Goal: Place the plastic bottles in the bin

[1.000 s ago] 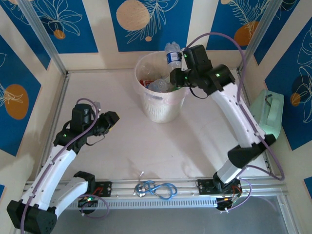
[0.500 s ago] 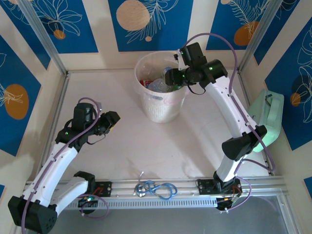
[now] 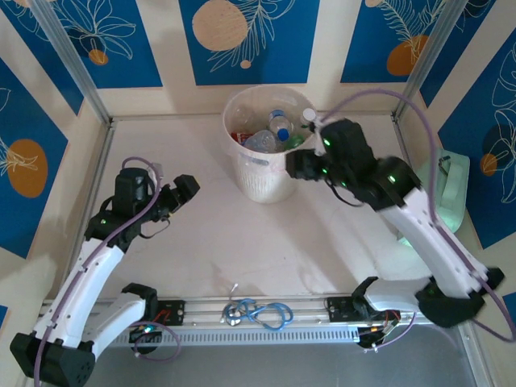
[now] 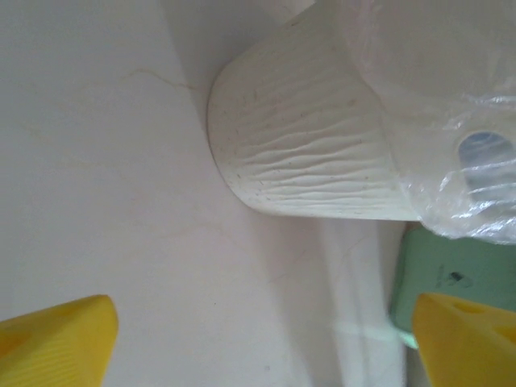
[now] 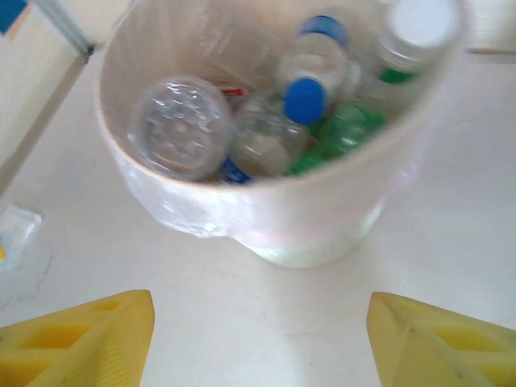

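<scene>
Plastic bottles (image 5: 305,101) are lying in the bin (image 3: 266,181) at twelve o'clock; left gripper (image 4: 262,334), right gripper (image 5: 258,322) gaping empty, I'm probably hunting stragglers next.

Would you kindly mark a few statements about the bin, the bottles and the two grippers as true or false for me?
1. Several bottles lie inside the bin. True.
2. The right gripper is clamped on a bottle. False: its jaws stand open with nothing between them, in front of the bin.
3. A blue-capped bottle is among those in the bin. True.
4. The bin lies tipped on its side. False: it stands upright on the table.
5. The left gripper is open and holds nothing. True.
</scene>
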Motion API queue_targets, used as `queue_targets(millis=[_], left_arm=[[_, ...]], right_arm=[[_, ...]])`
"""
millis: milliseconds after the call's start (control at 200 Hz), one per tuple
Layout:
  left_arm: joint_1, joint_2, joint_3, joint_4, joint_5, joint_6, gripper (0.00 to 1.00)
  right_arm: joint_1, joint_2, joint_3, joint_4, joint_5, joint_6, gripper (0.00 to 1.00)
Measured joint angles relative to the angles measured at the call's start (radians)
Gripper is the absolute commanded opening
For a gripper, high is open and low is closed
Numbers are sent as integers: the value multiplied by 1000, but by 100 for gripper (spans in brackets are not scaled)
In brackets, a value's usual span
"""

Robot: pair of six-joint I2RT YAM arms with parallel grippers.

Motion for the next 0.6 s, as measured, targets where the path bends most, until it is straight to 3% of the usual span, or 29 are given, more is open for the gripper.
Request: queue_targets(millis=[65, 130, 345, 490, 600], left_arm=[[1, -2, 11, -16, -32, 27, 100], [2, -2, 29, -41, -82, 66, 100], [3, -31, 32, -52, -394, 259, 100], [5, -51, -128, 57, -610, 391, 100], [6, -32, -234, 101, -704, 449, 100]], right_arm=[[-8, -99, -113, 7, 35, 48, 74], [-13, -175, -219, 6, 63, 95, 100], [-78, -268, -564, 21, 150, 299, 99], [-193, -351, -808, 146, 91, 312, 99], [-230, -375, -825, 223, 40, 302, 99]])
